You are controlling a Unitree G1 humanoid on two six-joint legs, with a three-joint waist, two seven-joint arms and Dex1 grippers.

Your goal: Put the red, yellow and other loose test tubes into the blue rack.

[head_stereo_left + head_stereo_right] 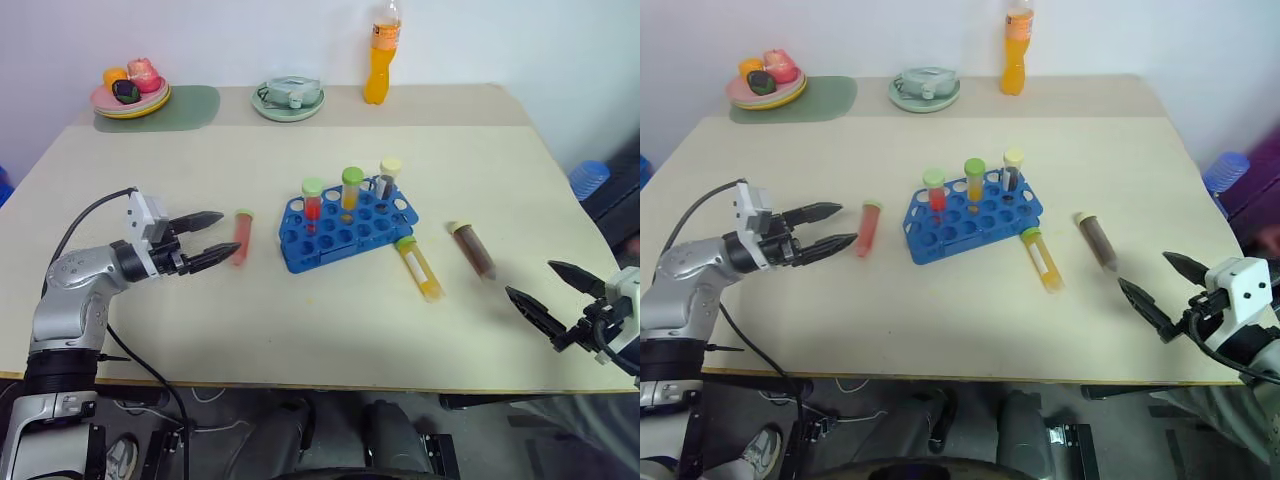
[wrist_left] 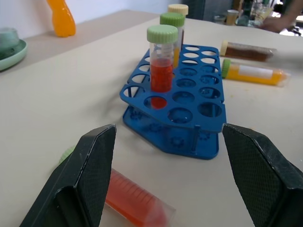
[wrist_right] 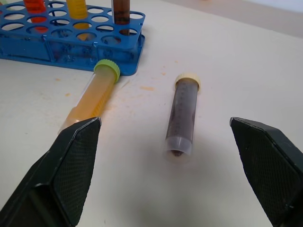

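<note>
Reaching level, left claw (image 1: 212,240) gaping just short of the red tube (image 1: 240,237) lying on the counter (image 1: 300,320); it should straddle mid-body before closing. Right claw (image 1: 548,290) also spread, empty.

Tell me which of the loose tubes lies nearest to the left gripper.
The red tube, lying left of the blue rack, right by the left gripper. The yellow tube and brown tube lie right of the rack.

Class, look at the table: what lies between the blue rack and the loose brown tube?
The loose yellow tube lies flat between the blue rack and the brown tube, its green cap toward the rack, seen in both eye views.
</note>
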